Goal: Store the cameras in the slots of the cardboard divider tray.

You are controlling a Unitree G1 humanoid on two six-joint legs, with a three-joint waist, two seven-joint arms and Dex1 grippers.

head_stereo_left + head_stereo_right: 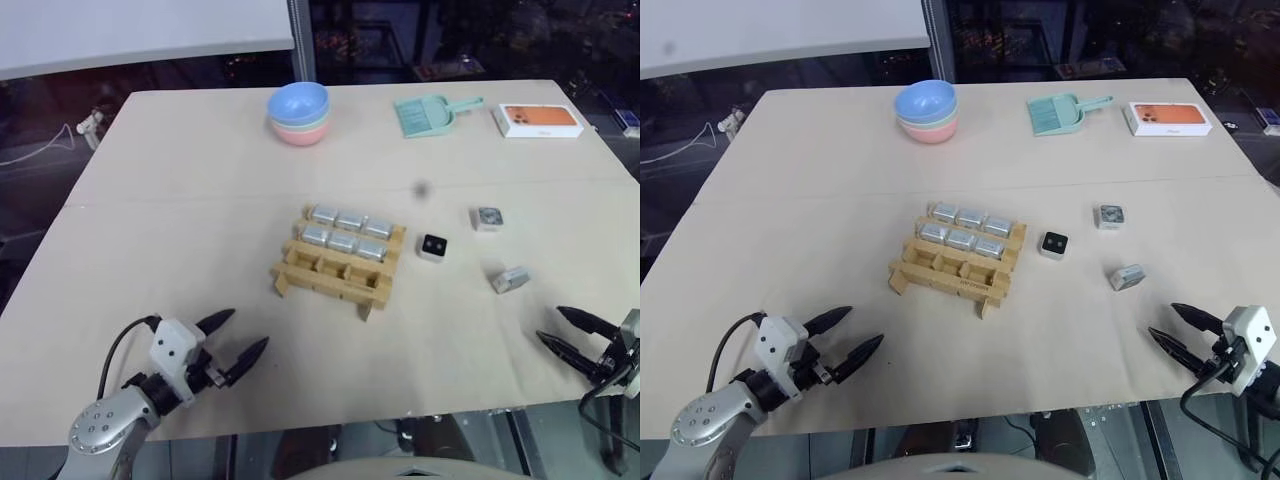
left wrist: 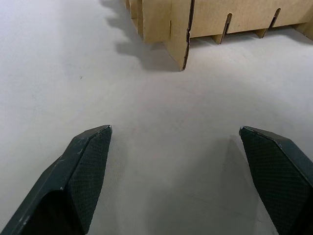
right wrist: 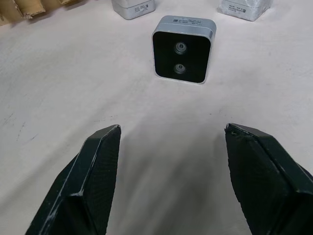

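Cardboard divider tray [image 1: 335,268] holding six cameras [image 1: 345,232], three loose cameras [image 1: 487,246] beside, both fingers apart, empty.

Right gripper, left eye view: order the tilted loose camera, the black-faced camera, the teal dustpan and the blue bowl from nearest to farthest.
From the right gripper:
1. Tilted loose camera, just ahead of it.
2. Black-faced camera, beside the cardboard tray.
3. Teal dustpan, far edge.
4. Blue bowl, far edge, further left.

A pale beige table [image 1: 200,200] carries the cardboard divider tray [image 1: 338,262] near its middle, with three loose cameras [image 1: 433,246] [image 1: 488,218] [image 1: 511,279] lying apart to its right. Along the far edge sit stacked bowls [image 1: 299,112], a teal dustpan-like tray [image 1: 425,115] and a white-and-orange box [image 1: 539,120]. A small dark speck [image 1: 421,188] beyond the tray may be a mark on the surface.
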